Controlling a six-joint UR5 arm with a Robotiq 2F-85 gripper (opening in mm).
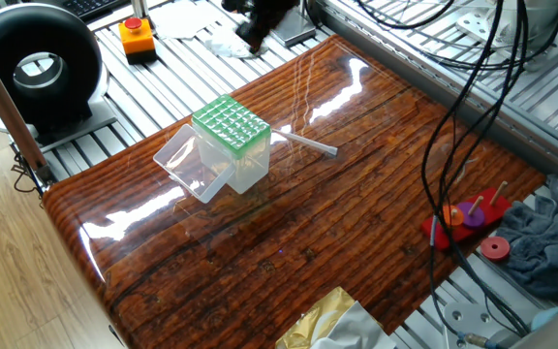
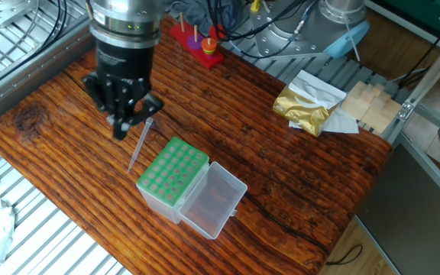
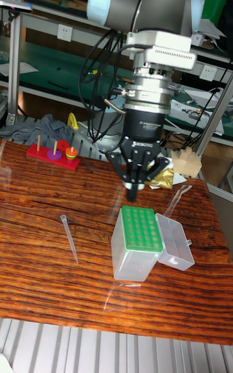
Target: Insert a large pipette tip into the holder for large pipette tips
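Note:
The large pipette tip [image 2: 138, 147] lies flat on the wooden table [image 2: 296, 176], just beside the holder; it also shows as the tip [image 1: 304, 142] and the tip [image 3: 69, 237]. The holder [image 2: 171, 175] is a clear box with a green grid top, its clear lid [image 2: 213, 201] swung open beside it; it shows too as the holder [image 1: 232, 127] and the holder [image 3: 138, 231]. My gripper [image 2: 120, 131] hangs above the table near the tip's wide end, fingers together and holding nothing. In the tall view the gripper [image 3: 134, 194] hovers behind the holder. Only a blurred part of the gripper [image 1: 253, 19] shows at the top edge.
A red peg toy [image 2: 197, 42] with coloured rings stands at the table's far edge. A gold foil bag [image 2: 304, 103] and wooden blocks [image 2: 369, 103] lie off one side. Black cables [image 1: 473, 97] hang over the table, with a grey cloth [image 1: 550, 242] and an orange button box [image 1: 137, 37] nearby.

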